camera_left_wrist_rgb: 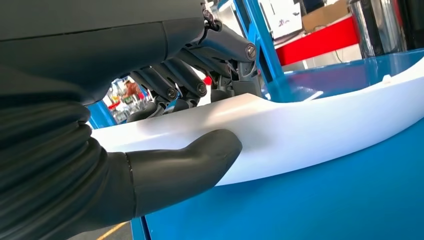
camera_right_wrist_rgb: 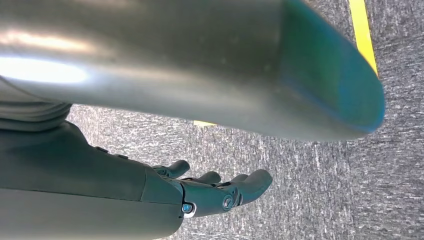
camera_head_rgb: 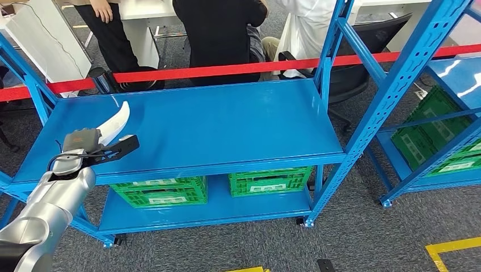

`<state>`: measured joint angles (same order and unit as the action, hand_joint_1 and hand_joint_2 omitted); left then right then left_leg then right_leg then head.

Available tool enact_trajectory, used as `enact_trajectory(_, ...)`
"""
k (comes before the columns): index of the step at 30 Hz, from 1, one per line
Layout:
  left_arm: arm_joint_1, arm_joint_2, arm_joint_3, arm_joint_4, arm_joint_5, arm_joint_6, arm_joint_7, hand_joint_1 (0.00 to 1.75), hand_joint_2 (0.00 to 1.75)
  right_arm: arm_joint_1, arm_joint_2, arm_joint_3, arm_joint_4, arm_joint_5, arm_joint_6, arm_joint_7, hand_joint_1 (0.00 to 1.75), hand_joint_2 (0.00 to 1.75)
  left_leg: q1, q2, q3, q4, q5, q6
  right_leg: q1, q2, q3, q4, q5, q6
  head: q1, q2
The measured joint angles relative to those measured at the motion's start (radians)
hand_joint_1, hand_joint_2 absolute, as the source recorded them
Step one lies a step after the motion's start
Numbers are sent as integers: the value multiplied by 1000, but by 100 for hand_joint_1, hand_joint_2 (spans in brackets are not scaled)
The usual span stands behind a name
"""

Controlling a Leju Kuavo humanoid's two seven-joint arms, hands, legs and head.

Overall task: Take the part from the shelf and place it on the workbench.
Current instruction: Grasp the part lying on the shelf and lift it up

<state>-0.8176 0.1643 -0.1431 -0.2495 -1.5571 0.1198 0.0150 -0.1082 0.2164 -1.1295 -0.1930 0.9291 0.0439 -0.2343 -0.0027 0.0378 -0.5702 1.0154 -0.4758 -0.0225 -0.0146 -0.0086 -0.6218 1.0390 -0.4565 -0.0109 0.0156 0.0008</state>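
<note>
Head view: left arm (camera_head_rgb: 48, 207) comes in from the lower left, forearm angled up toward the shelf (camera_head_rgb: 227, 122). Left hand (camera_head_rgb: 93, 148) sits at the front-left part of the blue top deck, fingers (camera_head_rgb: 122, 145) curled in a grip. It holds the part (camera_head_rgb: 117, 122), a white curved blade-like piece. Long axis runs from the hand up and away toward the back of the shelf, narrow tip at the far end, curving slightly right. Green crates (camera_head_rgb: 161, 191) on the lower deck, red barrier tape (camera_head_rgb: 227, 69) behind, people seated beyond it.

Left wrist view: thumb (camera_left_wrist_rgb: 200, 157) presses one face of the part (camera_left_wrist_rgb: 310, 125), dark fingers (camera_left_wrist_rgb: 190, 82) wrap the opposite side. Clamped on it. Part extends away from the hand over the blue shelf deck (camera_left_wrist_rgb: 325, 200); can't tell if it touches.

Right wrist view: right hand (camera_right_wrist_rgb: 220, 192) hangs over grey carpet (camera_right_wrist_rgb: 320, 175), fingers loosely curled but apart, holding nothing. Yellow floor tape (camera_right_wrist_rgb: 364, 35) nearby.
</note>
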Motion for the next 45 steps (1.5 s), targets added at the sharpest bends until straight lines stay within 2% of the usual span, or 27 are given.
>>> enact_trajectory(1, 2, 1, -7, 0, -4, 17, 0, 175, 87, 0, 0, 0, 0, 0, -1, 0, 0, 0, 0, 0, 0, 0, 0, 0, 0, 0, 0, 0, 0, 0, 0, 0)
enact_trajectory(3, 8, 2, -37, 0, -7, 72, 20, 175, 175, -1, 0, 0, 0, 0, -2, 0, 0, 0, 0, 0, 0, 0, 0, 0, 0, 0, 0, 0, 0, 0, 0, 0)
enact_trajectory(7, 8, 4, -163, 0, -8, 196, 124, 175, 175, -1, 0, 0, 0, 2, -5, 1, 0, 0, 0, 0, 0, 0, 0, 0, 0, 0, -1, 0, 0, 0, 0, 0)
enact_trajectory(10, 1, 4, -242, 0, 13, 262, 155, 175, 175, 0, 0, 0, 0, 0, -5, -2, 0, 0, 0, 0, 0, 0, 0, 0, 0, 0, -1, 0, 0, 0, 0, 0)
enact_trajectory(15, -19, -4, -262, -14, 120, 451, 99, 175, 175, 7, 0, -1, 0, -6, -7, -5, 0, 0, 0, 0, -1, 0, 0, 0, 0, 0, -1, 0, 0, 0, 0, 0)
enact_trajectory(17, -29, -10, -255, -24, 157, 498, 68, 175, 175, 8, 0, -2, 0, -6, -8, -4, 0, 0, 0, 0, -1, 0, 0, 0, 0, 0, -1, 0, 0, 0, 0, 0)
enact_trajectory(32, -42, -32, -235, -41, 188, 521, 38, 175, 175, 16, 0, -2, 0, -6, -11, -2, 0, 0, 0, 1, -1, 0, 0, 0, 0, 0, -2, 0, 0, 0, 0, 0)
enact_trajectory(34, -41, -41, -214, -48, 267, 543, -49, 175, 175, 17, 0, -3, 0, -9, -12, 3, 0, 0, 0, 1, -1, 1, 0, 0, 0, 0, -2, 0, 0, 0, 0, 0)
enact_trajectory(36, -40, -62, -154, -72, 431, 539, -224, 175, 175, 17, 0, -5, 0, -16, -14, 11, 0, 0, 0, 0, -1, 1, 0, 0, 0, 0, -2, 0, 0, 0, 0, 0)
enact_trajectory(38, -35, -91, -75, -118, 615, 481, -411, 175, 175, 17, 0, -8, 0, -20, -16, 20, 0, 0, -1, -1, -1, 1, 0, 0, 0, 0, -2, 0, 0, 0, 0, 0)
enact_trajectory(40, -11, -118, -8, -196, 790, 385, -548, 175, 175, 19, 1, -10, 0, -20, -17, 28, 0, 0, -1, 0, -1, 1, 0, 0, 0, 0, -1, 0, 0, 0, 0, 0)
enact_trajectory(42, 46, -138, 27, -320, 958, 271, -625, 175, 175, 20, 2, -11, 0, -17, -17, 37, 0, 0, -2, 2, -1, 1, -1, 1, -1, 1, -1, 0, 0, 0, 0, 0)
enact_trajectory(45, 179, -151, 33, -560, 1202, 79, -674, 175, 175, 24, 4, -15, 0, -4, -17, 52, 0, 0, -2, 5, 0, 1, -3, 2, -2, 4, -2, 0, -1, 1, 0, 0)
